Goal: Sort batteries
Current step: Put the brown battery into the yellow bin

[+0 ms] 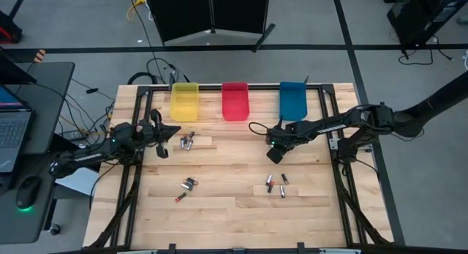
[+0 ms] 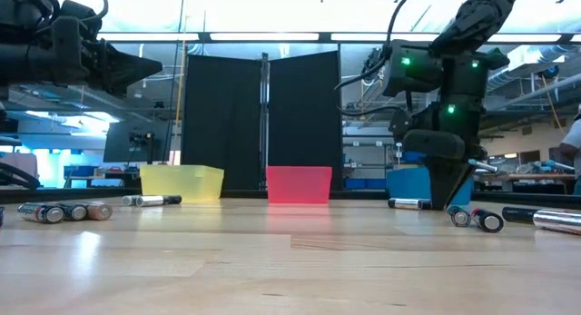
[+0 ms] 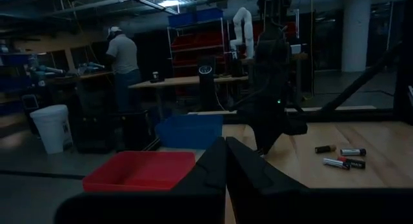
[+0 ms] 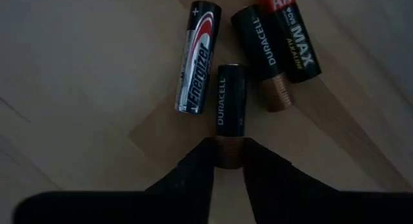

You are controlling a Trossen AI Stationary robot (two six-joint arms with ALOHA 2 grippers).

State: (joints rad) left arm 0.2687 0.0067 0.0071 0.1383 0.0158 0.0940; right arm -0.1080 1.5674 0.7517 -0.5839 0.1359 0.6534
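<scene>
Pinching a Duracell battery's (image 4: pixel 230 101) copper end, right fingers (image 4: pixel 193 172)

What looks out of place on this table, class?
The batteries lie loose in small clusters on the wood instead of in the bins, which appear empty. The right pincer is closing around one cell. Nothing looks spilled or damaged.
</scene>
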